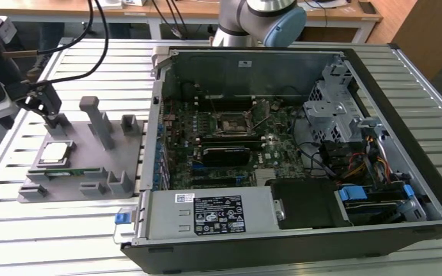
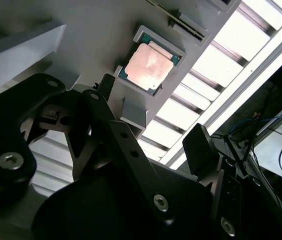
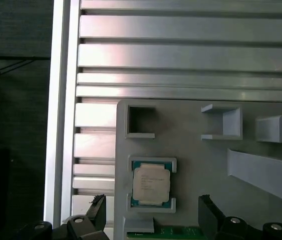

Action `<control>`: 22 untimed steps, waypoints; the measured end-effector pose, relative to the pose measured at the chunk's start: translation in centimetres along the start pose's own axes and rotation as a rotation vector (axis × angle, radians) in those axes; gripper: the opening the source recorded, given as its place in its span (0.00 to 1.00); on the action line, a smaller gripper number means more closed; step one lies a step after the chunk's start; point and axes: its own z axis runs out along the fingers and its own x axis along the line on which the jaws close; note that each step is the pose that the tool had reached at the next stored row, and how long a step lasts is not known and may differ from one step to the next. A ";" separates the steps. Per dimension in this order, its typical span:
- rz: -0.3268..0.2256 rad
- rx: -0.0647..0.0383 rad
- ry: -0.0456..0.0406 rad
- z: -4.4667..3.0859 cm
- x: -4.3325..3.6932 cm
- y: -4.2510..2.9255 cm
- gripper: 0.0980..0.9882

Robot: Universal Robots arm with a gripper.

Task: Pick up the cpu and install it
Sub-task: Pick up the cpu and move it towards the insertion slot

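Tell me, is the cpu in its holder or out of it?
In. The cpu lies flat between the corner brackets of the grey tray; the open gripper is apart from it, holding nothing.

Arm, exterior view, at 12 o'clock of the computer case: upper part cut off by the frame edge. Memory stick, first wrist view: mostly cut off (green strip only). Print on the cpu: too small to tell.
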 end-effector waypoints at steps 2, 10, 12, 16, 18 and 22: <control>0.001 0.000 -0.0003 0.17 -0.06 -0.02 0.81; 0.021 0.002 -0.0047 1.20 -0.15 -0.15 0.81; 0.024 0.002 -0.0048 1.58 -0.23 -0.17 0.81; 0.024 0.002 -0.0049 2.29 -0.41 -0.22 0.81; 0.024 0.002 -0.0049 2.62 -0.52 -0.23 0.81; 0.025 0.002 -0.0053 3.17 -0.56 -0.27 0.81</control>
